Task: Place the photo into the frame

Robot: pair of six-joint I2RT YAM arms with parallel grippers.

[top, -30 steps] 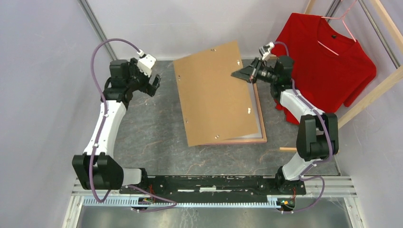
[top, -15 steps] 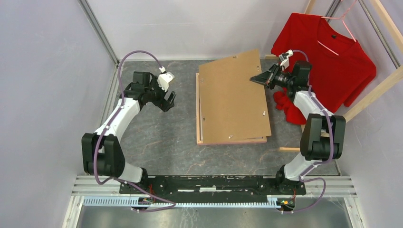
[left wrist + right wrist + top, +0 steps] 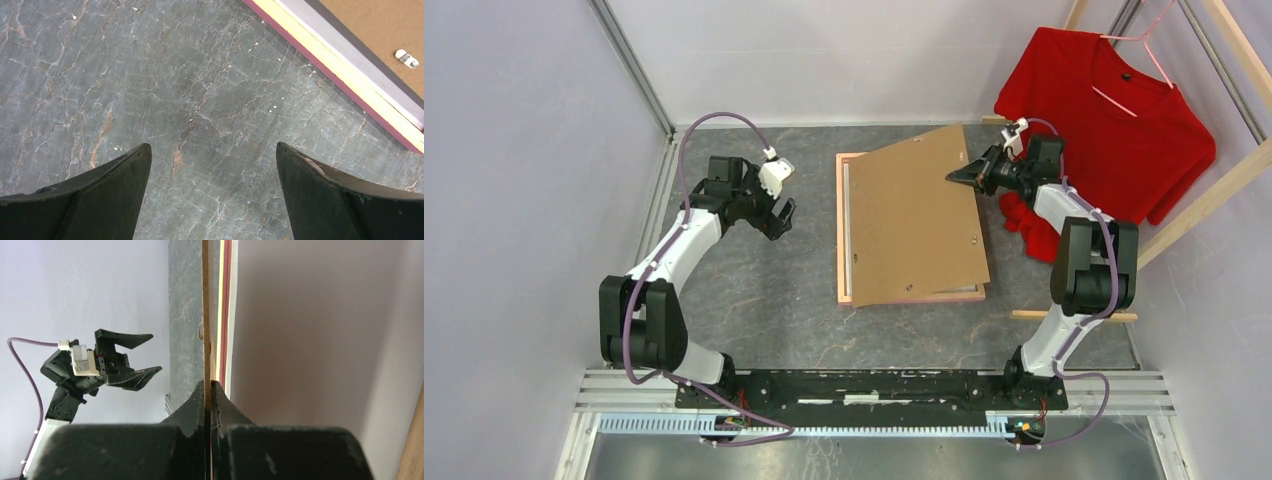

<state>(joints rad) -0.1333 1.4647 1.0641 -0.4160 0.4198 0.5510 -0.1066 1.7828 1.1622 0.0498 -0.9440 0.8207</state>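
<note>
Right gripper (image 3: 951, 177) clamped on far right edge of backing board (image 3: 914, 225); board askew over frame (image 3: 845, 240), flat mid-table. Left gripper (image 3: 778, 216) spread wide, empty, over bare grey table (image 3: 754, 295) left of frame.

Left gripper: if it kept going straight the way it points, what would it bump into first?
Probably the bare grey table. The left gripper aims down at it, jaws open, beside the frame, not onto it.

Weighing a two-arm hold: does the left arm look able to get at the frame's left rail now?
Probably yes: the left gripper is open beside that rail of the frame, only bare table between; the backing board leaves it uncovered.
</note>
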